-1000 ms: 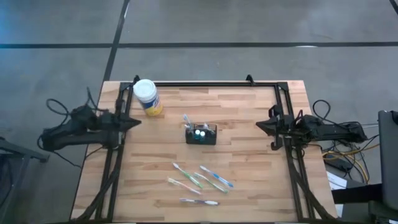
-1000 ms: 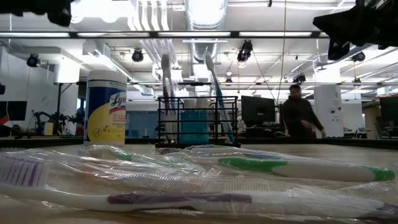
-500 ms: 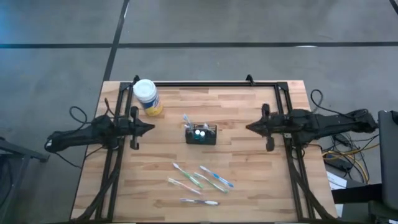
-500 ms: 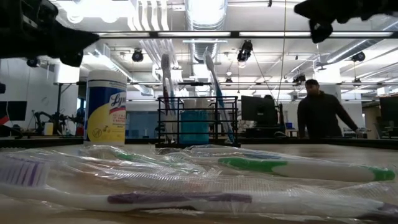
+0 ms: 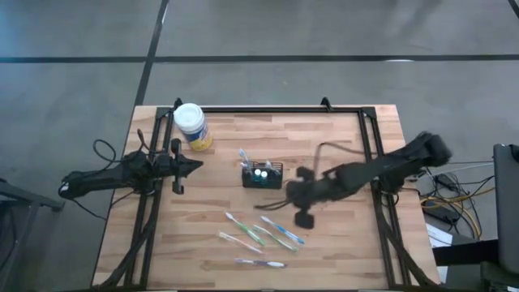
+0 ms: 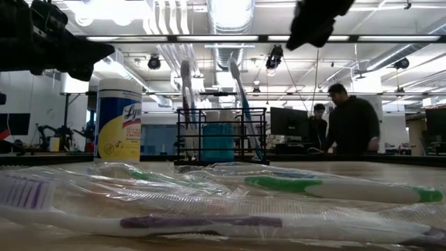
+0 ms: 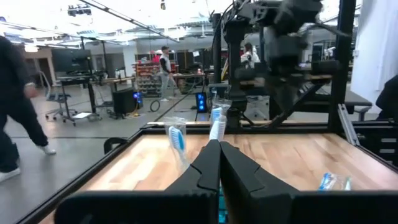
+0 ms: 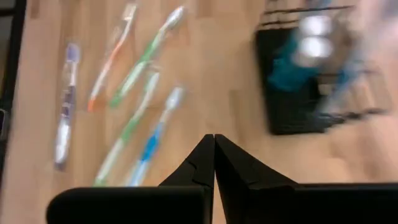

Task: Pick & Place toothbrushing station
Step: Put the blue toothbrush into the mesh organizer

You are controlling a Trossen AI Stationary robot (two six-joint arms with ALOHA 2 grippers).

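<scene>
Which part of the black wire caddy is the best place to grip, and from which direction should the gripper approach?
Probably from above, closing on the top rim of a long wall of the black wire caddy. It stands upright and open-topped, and its thin wire sides suit a pinch. Toothbrushes lean out of it, so choose rim away from them. The right gripper is nearest.

right tool (image 5: 302, 197): smeared with motion in the high view, its shape unclear there.
toothbrushing station (image 8: 314, 68): blurred in the right wrist view, the far side cut off by the picture's edge; what it holds reads only as pale and teal smudges.
left tool (image 7: 219, 163): its closed fingers cover the station's lower part in the left wrist view.
purple toothbrush (image 6: 209, 224): wrapped in clear film, both ends run out of the low view.
people (image 6: 352, 127): some distant, too small for detail; one nearer, cut off by the left edge of the left wrist view.
</scene>
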